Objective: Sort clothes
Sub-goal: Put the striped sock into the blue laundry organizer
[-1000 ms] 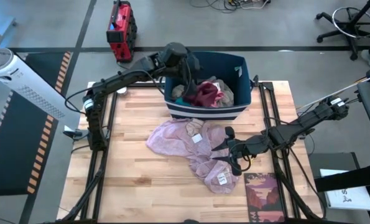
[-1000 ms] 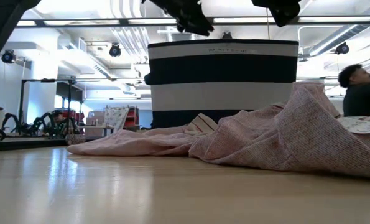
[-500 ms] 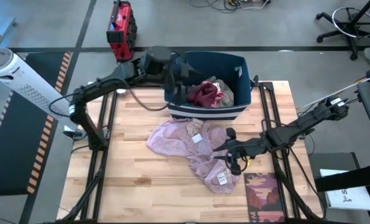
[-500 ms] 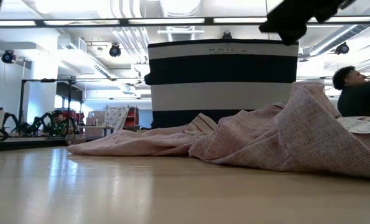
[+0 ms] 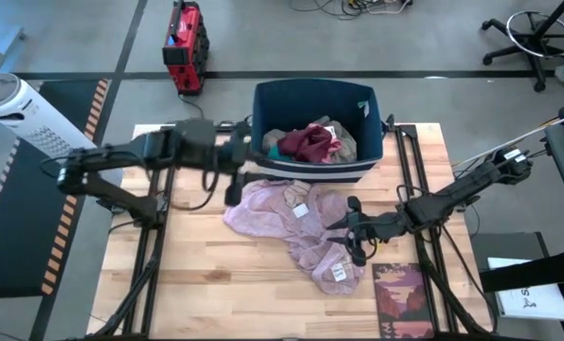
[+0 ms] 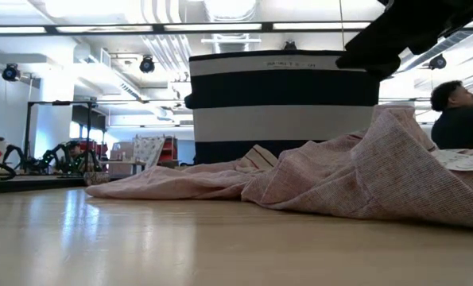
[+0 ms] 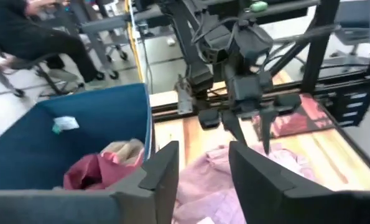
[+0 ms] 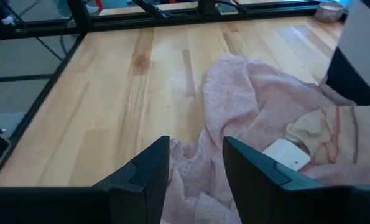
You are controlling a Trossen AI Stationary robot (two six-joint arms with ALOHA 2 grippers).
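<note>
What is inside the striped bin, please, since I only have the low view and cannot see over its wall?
Observer: The bin holds a maroon garment, with a tan garment beside it.
Operator: Thank you. Where is the left end effector?
Observer: The left end effector hangs open near the bin's front corner, by the edge of the pink garment spread on the table.
Operator: And the right one?
Observer: The right end effector is low over the pink garment's other side, fingers apart, with nothing gripped that I can see.
</note>
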